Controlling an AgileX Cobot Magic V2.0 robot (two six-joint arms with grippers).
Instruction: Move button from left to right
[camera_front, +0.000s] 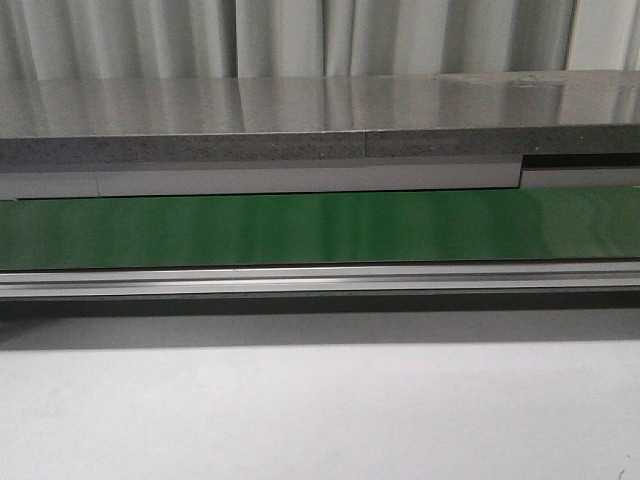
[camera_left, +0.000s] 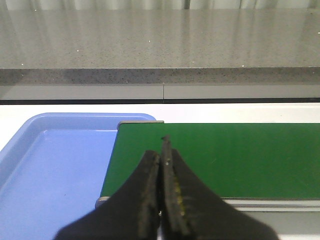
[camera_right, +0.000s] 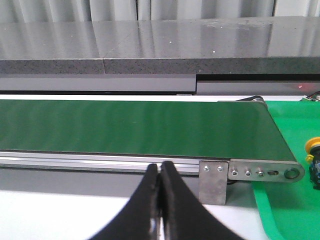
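The button (camera_right: 314, 146) shows only at the edge of the right wrist view: a yellow cap on a dark body, standing in a green tray (camera_right: 285, 200) past the end of the green conveyor belt (camera_right: 130, 125). My right gripper (camera_right: 160, 166) is shut and empty, in front of the belt's metal rail and apart from the button. My left gripper (camera_left: 161, 152) is shut and empty, over the other end of the belt (camera_left: 225, 155), beside a blue tray (camera_left: 55, 170) that holds nothing. Neither gripper shows in the front view.
The green belt (camera_front: 320, 228) runs across the front view, with an aluminium rail (camera_front: 320, 280) along its near side. A grey stone counter (camera_front: 300, 110) stands behind it. The white table (camera_front: 320, 410) lies in front. A metal bracket (camera_right: 212, 182) sits at the belt's end.
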